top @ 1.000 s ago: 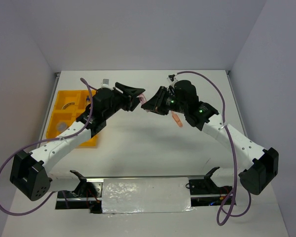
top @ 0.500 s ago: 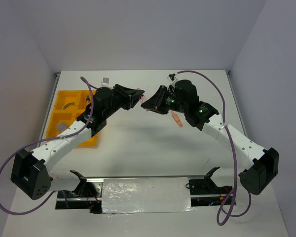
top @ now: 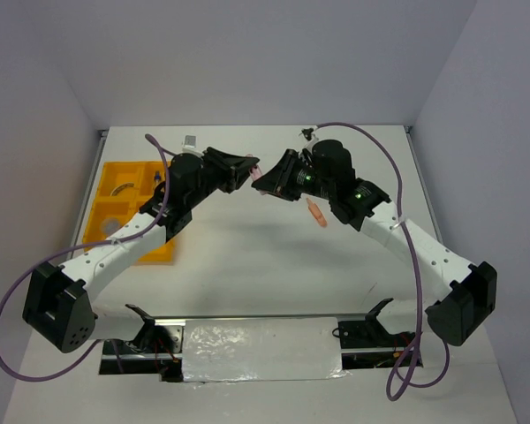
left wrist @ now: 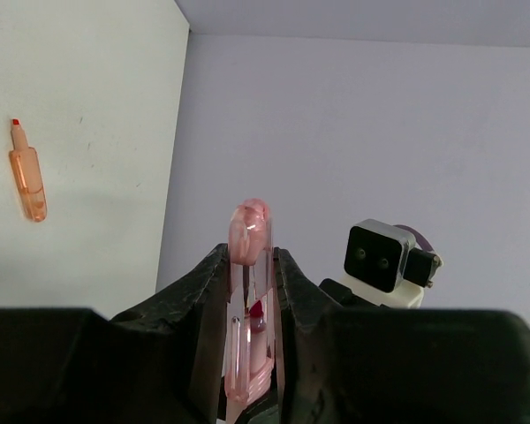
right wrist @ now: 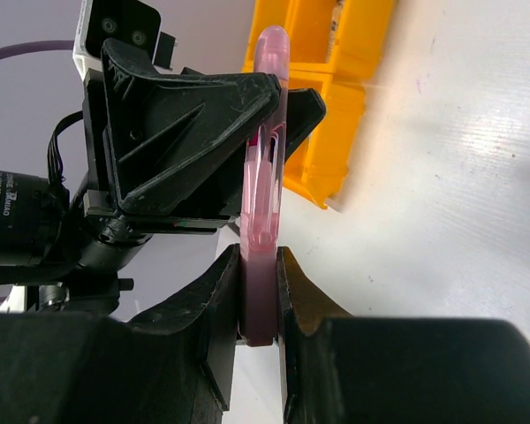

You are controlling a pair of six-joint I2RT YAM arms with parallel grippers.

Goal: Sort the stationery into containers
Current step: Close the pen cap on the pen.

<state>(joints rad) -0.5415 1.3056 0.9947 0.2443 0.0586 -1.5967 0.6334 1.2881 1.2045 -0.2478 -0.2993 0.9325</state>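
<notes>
Table [top: 247,256]: white, walled at the left, far and right sides of the overhead view. The two arms reach in from the lower corners and meet at upper centre.

Tray [top: 103,231]: yellow-orange, at the left of the frame, close to the left wall. The left arm [top: 115,252] crosses over its right part. A few small things appear to lie in its compartments but are too small to name.

Left gripper [top: 247,170]: pressed onto the pink piece [top: 255,176]. In its wrist view both fingers [left wrist: 214,291] touch the piece's flat sides.

Right gripper [top: 265,181]: also pinching the pink piece, at the opposite end, with the jaws tight on it in the right wrist view. So the piece is held by both at once, off the table, at upper centre — this is judged to be a handover toward the tray side.

Orange piece [top: 316,213]: lies loose on the table just right of centre, below the right gripper and well apart from the tray. The small grey object [top: 191,141] near the far edge is the left arm's wrist camera.

Progress: judged partway. The pink piece is not yet in a compartment and the orange piece is untouched.

Room: the overhead view shows nothing standing between the meeting point and the tray except the left arm itself. The tight spots are the tray's rim and the nearby left wall — the right gripper needs to let go first.
</notes>
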